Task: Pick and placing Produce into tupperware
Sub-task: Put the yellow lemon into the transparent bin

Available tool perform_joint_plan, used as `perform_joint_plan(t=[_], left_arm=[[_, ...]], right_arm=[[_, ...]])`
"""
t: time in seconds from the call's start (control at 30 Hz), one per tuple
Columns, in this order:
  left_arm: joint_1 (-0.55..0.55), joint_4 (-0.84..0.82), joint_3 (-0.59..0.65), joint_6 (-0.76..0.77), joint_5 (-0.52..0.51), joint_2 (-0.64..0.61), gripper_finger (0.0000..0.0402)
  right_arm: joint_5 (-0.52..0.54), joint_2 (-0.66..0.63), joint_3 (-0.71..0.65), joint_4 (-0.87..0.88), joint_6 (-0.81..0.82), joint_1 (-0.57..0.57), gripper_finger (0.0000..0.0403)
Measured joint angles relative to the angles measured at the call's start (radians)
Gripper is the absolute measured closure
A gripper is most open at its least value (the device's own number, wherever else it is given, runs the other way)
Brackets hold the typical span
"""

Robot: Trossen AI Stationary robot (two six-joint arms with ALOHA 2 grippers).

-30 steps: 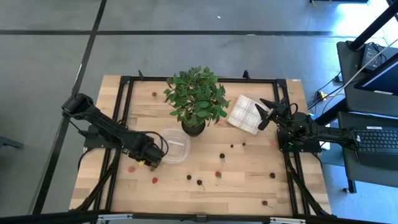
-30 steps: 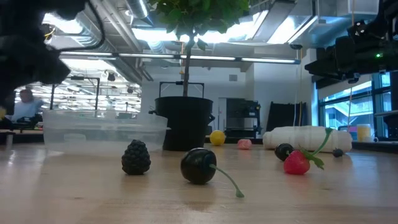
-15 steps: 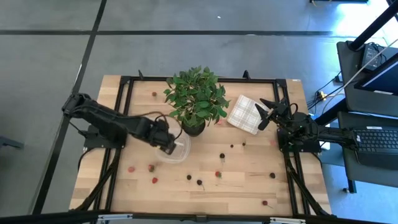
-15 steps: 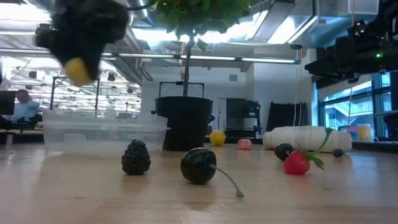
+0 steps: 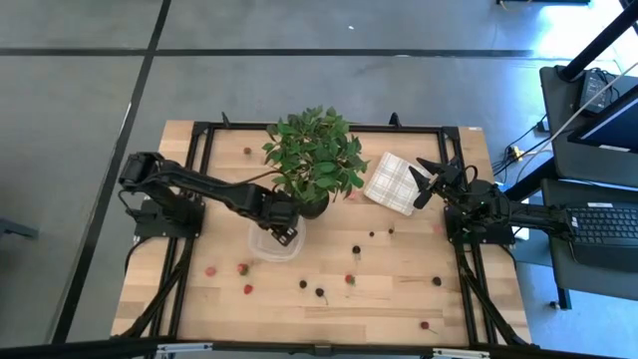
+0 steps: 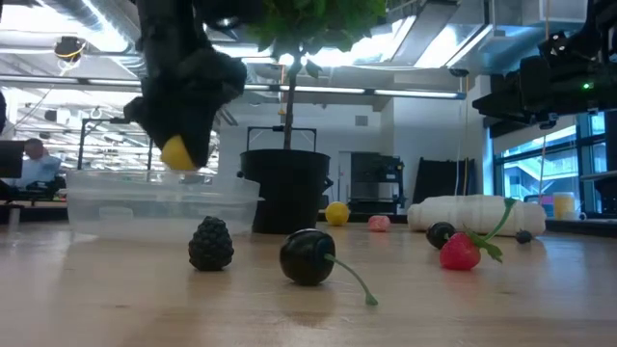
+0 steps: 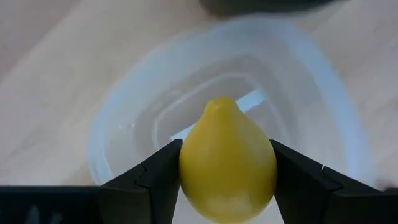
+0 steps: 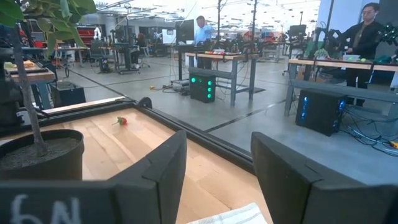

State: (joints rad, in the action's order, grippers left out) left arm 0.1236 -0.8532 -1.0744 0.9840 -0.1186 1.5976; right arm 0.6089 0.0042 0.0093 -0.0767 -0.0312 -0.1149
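Nearest to me, a bumpy black plastic blackberry (image 6: 211, 244) and a glossy dark cherry with a thin green stem (image 6: 308, 256) lie on the pale wooden tabletop (image 6: 434, 308), and a red strawberry with a green leafy cap (image 6: 461, 252) sits off to one side. Just behind them stands the shallow clear plastic tupperware with rounded corners (image 6: 159, 202).

The change is above it. A second ago the left gripper (image 7: 225, 163) was down at the table beside the container; now it hangs over the tub's open mouth with its jaws clamped on a small yellow plastic lemon (image 7: 227, 159), pointed end outward. From above, that gripper (image 5: 280, 226) sits over the tub's far side, close to the black pot of the leafy green plant (image 5: 310, 204). I'd say the pick is done and only the release is left; the tub looks empty so far.

Room is tight there: the pot stands right against the container (image 5: 267, 243), and foliage overhangs the arm, so a straight drop seems safer than any sideways swing. The near side of the tub is open board, with loose berries scattered well apart.

Farther off, the white checked folded cloth (image 5: 393, 181) lies beyond the plant, and the right gripper (image 5: 431, 180) waits above the table's right edge, jaws parted on nothing, unmoved. Many pieces remain out on the table.
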Motion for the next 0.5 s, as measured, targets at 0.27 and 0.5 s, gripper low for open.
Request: perform_joint_plan(t=[0.27,0.5], left_arm=[[0.036,0.027,0.0,0.016,0.026,0.068,0.0196],[0.068,0.042,0.0,0.049,0.021,0.112,0.0196]], right_arm=[[0.0,0.0,0.0,0.0,0.0,0.0,0.0221],[0.0,0.0,0.0,0.0,0.0,0.0,0.0221]])
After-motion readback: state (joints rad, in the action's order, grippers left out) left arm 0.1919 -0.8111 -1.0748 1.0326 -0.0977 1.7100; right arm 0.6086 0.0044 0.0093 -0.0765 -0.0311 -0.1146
